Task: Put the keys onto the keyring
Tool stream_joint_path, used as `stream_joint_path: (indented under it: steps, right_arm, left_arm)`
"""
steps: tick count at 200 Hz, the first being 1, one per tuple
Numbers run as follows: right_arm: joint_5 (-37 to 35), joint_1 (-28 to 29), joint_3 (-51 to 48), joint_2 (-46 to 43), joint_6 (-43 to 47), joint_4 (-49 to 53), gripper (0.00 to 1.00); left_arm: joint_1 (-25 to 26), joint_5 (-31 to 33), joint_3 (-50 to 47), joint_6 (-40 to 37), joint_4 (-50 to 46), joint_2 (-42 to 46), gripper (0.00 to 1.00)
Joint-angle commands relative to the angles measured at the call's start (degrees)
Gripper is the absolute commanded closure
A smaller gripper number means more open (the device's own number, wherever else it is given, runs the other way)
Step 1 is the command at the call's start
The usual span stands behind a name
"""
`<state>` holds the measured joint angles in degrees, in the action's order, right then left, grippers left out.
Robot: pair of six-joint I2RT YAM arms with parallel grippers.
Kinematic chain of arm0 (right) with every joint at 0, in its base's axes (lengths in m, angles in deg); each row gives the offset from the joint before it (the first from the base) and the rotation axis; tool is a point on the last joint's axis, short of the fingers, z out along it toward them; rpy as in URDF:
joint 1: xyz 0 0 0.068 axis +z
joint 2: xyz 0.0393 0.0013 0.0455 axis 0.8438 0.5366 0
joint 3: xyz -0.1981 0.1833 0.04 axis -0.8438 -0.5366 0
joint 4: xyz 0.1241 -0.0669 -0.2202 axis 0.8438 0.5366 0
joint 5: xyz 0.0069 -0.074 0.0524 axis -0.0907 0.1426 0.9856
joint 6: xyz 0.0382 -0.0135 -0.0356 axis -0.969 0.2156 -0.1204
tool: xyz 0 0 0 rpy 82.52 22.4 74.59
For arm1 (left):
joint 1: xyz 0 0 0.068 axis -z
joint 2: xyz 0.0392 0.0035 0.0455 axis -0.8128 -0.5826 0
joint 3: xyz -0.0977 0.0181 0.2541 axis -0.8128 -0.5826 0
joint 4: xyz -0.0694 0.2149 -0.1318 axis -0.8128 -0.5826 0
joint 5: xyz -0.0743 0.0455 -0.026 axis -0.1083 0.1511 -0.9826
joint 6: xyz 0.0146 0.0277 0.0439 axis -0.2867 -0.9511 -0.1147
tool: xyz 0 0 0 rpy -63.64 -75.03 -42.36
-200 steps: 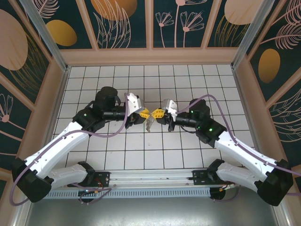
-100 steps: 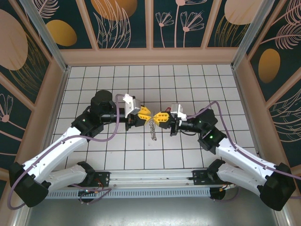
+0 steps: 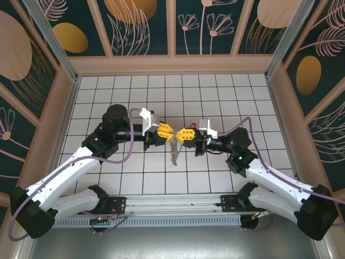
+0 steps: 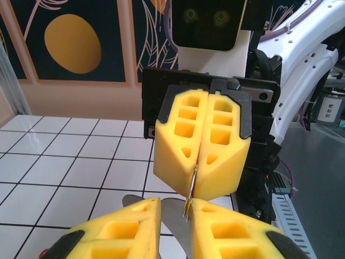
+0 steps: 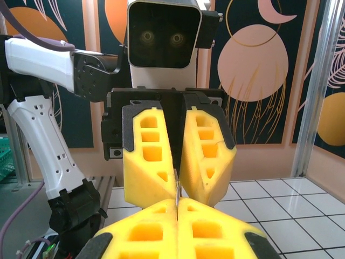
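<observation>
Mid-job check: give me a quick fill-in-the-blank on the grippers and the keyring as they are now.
The right gripper is ___ on the keyring wire. The left gripper is closing on the keyring with its ___ fingers. Plain keys dangle from the ring over the white-___ table. Missing: shut; yellow; tiled.

Robot lab test cell. Boxed in by aluminium frame posts (image 3: 51, 40) and printed floral wall panels (image 3: 137, 27); white grid-tiled floor (image 3: 215, 91). Two white-and-black robot arms (image 3: 64, 172) bolted to a metal rail (image 3: 172, 200) at near edge, purple cabling (image 3: 116, 156) exposed, camera module (image 5: 161, 35) on each wrist.
</observation>
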<state>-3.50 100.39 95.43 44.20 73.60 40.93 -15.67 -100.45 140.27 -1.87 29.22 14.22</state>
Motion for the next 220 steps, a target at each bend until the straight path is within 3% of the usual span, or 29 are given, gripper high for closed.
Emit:
stream_joint_path:
  steps: [1,46,69,119,155,220]
  right_arm:
    - [1.64,0.13,-0.23,0.31,-1.26,-5.54,1.00]
    - [1.28,0.13,-0.65,0.56,-1.16,-5.87,1.00]
    - [1.07,0.13,-0.84,0.71,-1.16,-5.78,1.00]
    - [-1.79,0.13,-0.32,0.49,-0.12,-2.95,1.00]
    - [-5.65,0.12,0.33,-1.82,2.36,3.51,0.78]
    - [-12.17,0.13,3.93,-3.39,9.11,16.63,0.74]
  left_arm:
    - [0.23,-1.55,-0.90,1.17,3.03,0.18,0.81]
    - [0.17,-3.15,-1.44,2.39,5.19,-0.61,0.88]
    - [0.16,-3.80,-1.70,2.70,5.90,-0.96,1.00]
    - [0.23,-2.74,-1.93,2.36,5.67,-0.26,1.00]
    - [0.23,0.42,-0.93,-0.23,2.48,0.26,1.00]
    - [0.20,3.53,-0.03,-2.70,-0.91,-0.22,1.00]
